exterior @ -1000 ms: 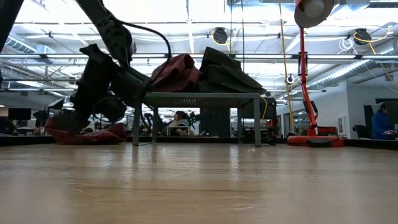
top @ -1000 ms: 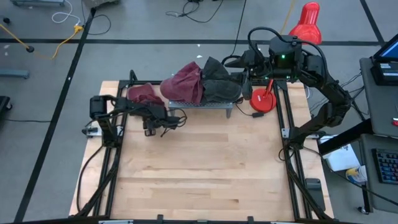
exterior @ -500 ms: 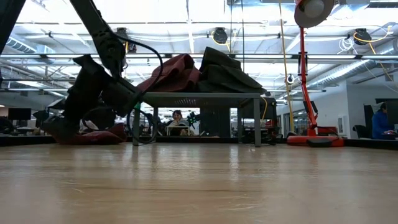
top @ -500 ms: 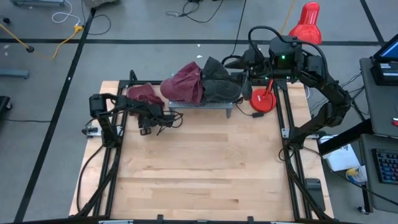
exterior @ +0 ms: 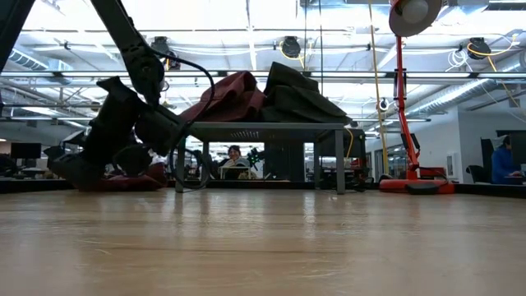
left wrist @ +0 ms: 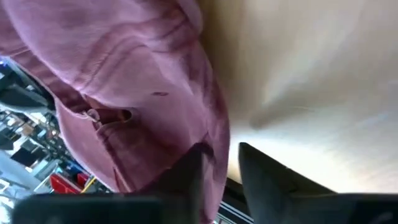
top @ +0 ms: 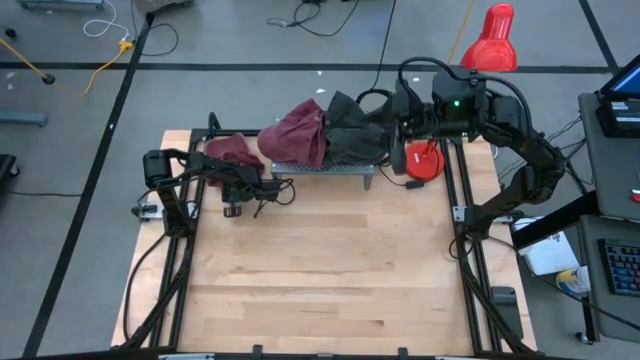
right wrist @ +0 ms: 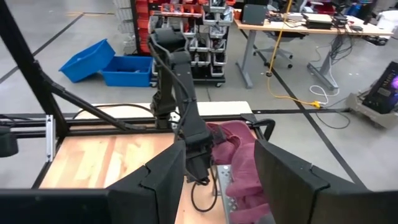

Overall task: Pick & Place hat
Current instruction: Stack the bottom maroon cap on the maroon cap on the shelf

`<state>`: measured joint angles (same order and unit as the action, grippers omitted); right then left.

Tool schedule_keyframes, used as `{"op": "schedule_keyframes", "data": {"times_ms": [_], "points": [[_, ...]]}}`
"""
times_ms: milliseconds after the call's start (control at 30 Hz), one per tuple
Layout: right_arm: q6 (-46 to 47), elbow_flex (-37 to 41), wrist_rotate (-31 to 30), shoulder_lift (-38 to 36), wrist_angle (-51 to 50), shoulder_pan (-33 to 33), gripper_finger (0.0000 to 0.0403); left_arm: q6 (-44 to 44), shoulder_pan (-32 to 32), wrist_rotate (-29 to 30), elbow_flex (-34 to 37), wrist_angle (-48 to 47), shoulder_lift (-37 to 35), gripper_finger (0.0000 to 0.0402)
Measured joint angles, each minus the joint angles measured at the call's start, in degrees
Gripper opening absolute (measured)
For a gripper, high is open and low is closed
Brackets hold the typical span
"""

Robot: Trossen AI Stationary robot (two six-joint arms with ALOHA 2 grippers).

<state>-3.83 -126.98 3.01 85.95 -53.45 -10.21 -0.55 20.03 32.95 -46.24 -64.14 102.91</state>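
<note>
Two maroon hats (top: pixel 296 133), one dark hat (top: pixel 352 130), left fingers (left wrist: pixel 186 177) around a maroon hat's edge, right fingers (right wrist: pixel 155 180) parted, empty

This looks like a big open robotics lab or workshop: grey concrete floor (top: pixel 250 40) marked with black tape lines, loose cables (top: pixel 60 60) trailing across it, blue storage bins (right wrist: pixel 106 65), height-adjustable workbenches (right wrist: pixel 292 31), parts shelving (right wrist: pixel 205 31), and bright ceiling strip lights (exterior: pixel 246 25)
</note>
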Motion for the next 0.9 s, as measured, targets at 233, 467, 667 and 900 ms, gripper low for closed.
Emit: {"op": "schedule_keyframes", "data": {"times_ms": [233,467,667,900], "points": [[0.06,0.00,-0.24,0.00,0.00,1.69,0.0187,-1.12,-1.04,-2.91,-0.02,-0.89,0.00,0.0009],[0.13,0.00,-0.33,0.00,0.57,3.14,0.0187,-1.08,-5.76,-6.31,-4.56,-10.66,0.00,0.0005],[0.13,0.00,-0.35,-0.02,2.01,3.62,0.0187,-0.58,-11.44,-13.38,-12.60,-17.92,0.00,0.0003],[0.15,0.00,-0.28,-0.02,2.21,3.64,0.0187,-0.27,-17.96,-29.40,-24.45,-24.26,0.00,0.0002]]}}
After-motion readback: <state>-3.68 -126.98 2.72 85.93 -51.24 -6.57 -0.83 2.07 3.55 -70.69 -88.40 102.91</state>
